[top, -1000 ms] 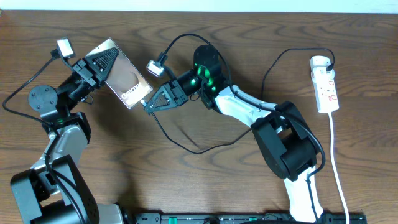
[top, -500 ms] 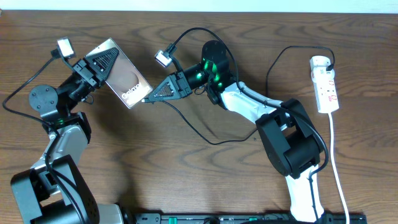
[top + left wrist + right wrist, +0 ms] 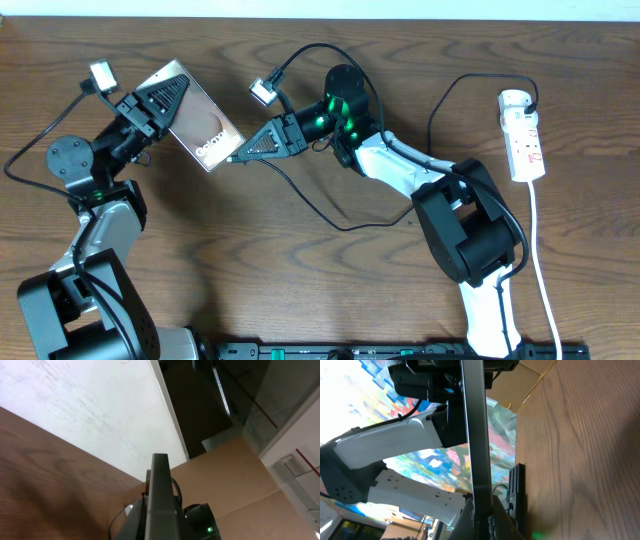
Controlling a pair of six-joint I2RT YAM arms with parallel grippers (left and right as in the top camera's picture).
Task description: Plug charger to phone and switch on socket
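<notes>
My left gripper point(image 3: 168, 100) is shut on the phone point(image 3: 205, 132) and holds it tilted above the table at the upper left, with the "Galaxy" lettering facing up. The phone appears edge-on in the left wrist view point(image 3: 160, 495) and in the right wrist view point(image 3: 472, 435). My right gripper point(image 3: 243, 153) is shut on the plug tip of the charger, pressed against the phone's lower edge. The charger's black cable point(image 3: 340, 228) loops across the table to the socket point(image 3: 526, 135), a white power strip at the far right.
The socket's white cord point(image 3: 541, 260) runs down the right side toward the front edge. A black rail point(image 3: 400, 351) lies along the table's front. The right arm's white link point(image 3: 400, 175) stretches across the middle.
My right gripper has moved up with the plug tip, from just below the phone to its lower edge. The cable loop shifted right. The left gripper and phone have stayed still.
</notes>
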